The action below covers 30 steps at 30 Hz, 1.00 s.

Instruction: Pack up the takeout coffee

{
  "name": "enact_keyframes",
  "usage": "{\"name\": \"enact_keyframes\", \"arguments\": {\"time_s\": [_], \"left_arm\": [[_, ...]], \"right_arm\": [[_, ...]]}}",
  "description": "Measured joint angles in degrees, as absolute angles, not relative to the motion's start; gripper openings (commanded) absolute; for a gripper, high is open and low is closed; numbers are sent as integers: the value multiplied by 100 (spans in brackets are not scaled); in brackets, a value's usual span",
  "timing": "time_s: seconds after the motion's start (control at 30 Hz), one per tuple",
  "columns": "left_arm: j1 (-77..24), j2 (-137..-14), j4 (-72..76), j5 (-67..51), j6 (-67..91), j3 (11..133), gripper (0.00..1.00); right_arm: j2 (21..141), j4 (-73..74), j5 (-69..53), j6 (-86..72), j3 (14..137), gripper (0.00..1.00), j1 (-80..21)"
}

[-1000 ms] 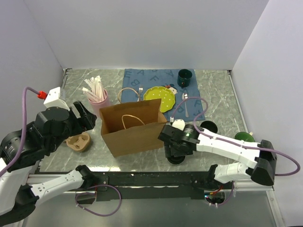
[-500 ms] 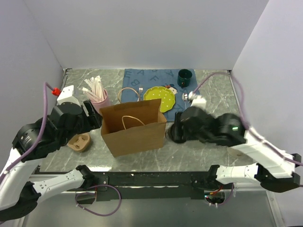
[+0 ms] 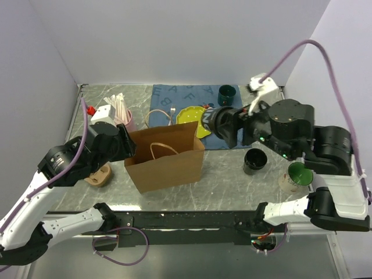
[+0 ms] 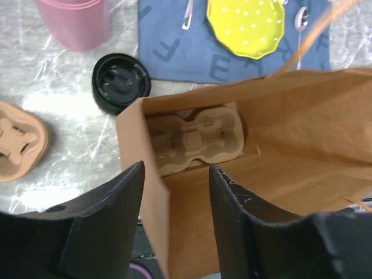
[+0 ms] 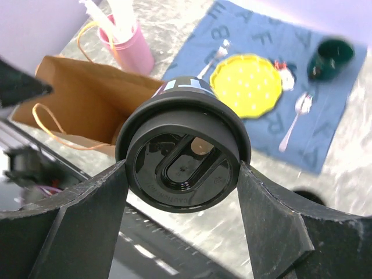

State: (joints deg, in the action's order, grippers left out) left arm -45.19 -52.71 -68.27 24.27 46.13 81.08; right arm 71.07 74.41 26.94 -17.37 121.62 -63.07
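Note:
The takeout coffee [image 5: 183, 165], a black cup with a round black lid, is held sideways in the air between my right gripper's fingers [image 5: 87, 221]. In the top view the cup [image 3: 210, 121] and right gripper [image 3: 224, 129] hang above the blue mat, right of the open brown paper bag [image 3: 168, 165]. My left gripper [image 3: 128, 145] is open, its fingers [image 4: 110, 209] straddling the bag's left wall [image 4: 142, 174]. A cardboard cup carrier [image 4: 195, 136] lies inside the bag.
A lidless black cup [image 3: 254, 161] and a green-filled cup [image 3: 299, 174] stand right of the bag. A loose black lid [image 4: 121, 81], pink straw cup [image 3: 123, 119], spare carrier [image 3: 97, 174], yellow plate [image 3: 195, 119], spoon [image 5: 293, 122] and dark green mug [image 3: 226, 94] surround it.
My right gripper has lifted the coffee from the table beside the bag's front right corner, up and toward the back. My left gripper has moved right onto the bag's left wall.

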Motion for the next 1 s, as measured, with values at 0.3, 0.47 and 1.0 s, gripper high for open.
{"name": "enact_keyframes", "arguments": {"time_s": [0.3, 0.47, 1.0], "left_arm": [[-4519, -5325, -6523, 2362, 4554, 8108, 62], [-4519, -5266, -6508, 2351, 4783, 8075, 61], [-4519, -5913, -7192, 2528, 4906, 8464, 63]], "right_arm": [[7588, 6313, 1699, 1, 11268, 59, -6307], [7948, 6003, 1125, 537, 11015, 59, -6307], [7813, 5933, 550, 666, 10097, 56, -6285]]}}
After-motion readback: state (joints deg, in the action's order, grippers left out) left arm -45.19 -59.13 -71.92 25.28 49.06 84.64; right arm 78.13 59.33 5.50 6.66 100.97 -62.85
